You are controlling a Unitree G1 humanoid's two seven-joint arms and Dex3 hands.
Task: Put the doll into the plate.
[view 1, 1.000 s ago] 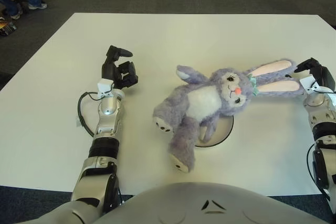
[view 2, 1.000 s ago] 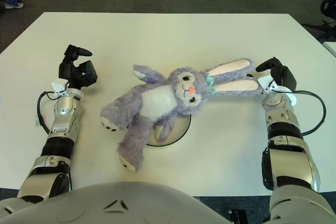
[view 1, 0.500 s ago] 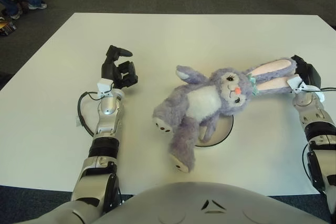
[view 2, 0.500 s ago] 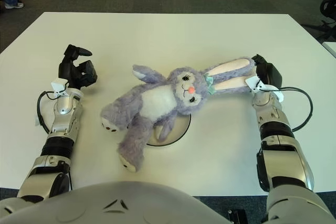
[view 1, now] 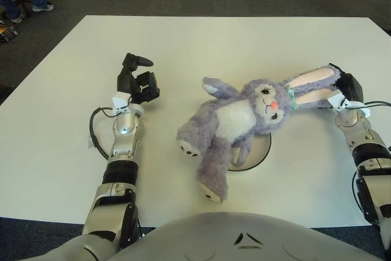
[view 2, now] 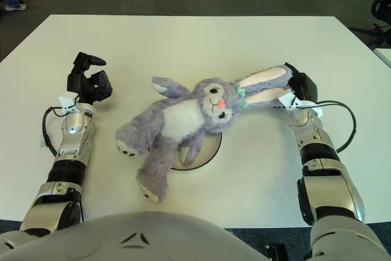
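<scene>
Right hand (view 2: 297,86) at ear tips of doll (view 2: 183,117); finger state not discernible. Doll sprawled across plate (view 2: 206,154), legs overhanging onto table (view 2: 195,41). Risk: pushing ears only may fold them, leaving body off-centre. Left hand (view 2: 88,84) idle, fingers curled, left of doll.

Purple rabbit doll sprawled over a white plate, mid-table.

The doll (view 1: 239,120) is a fluffy lilac bunny with a white belly, pink-lined ears, an orange-pink nose and a small green bow; it lies on its back, head toward the table's right edge, ears stretched out that way, legs toward the near-left. The plate (view 1: 259,152) is round and white, mostly hidden under the doll's lower body, only its near-right rim showing.
</scene>
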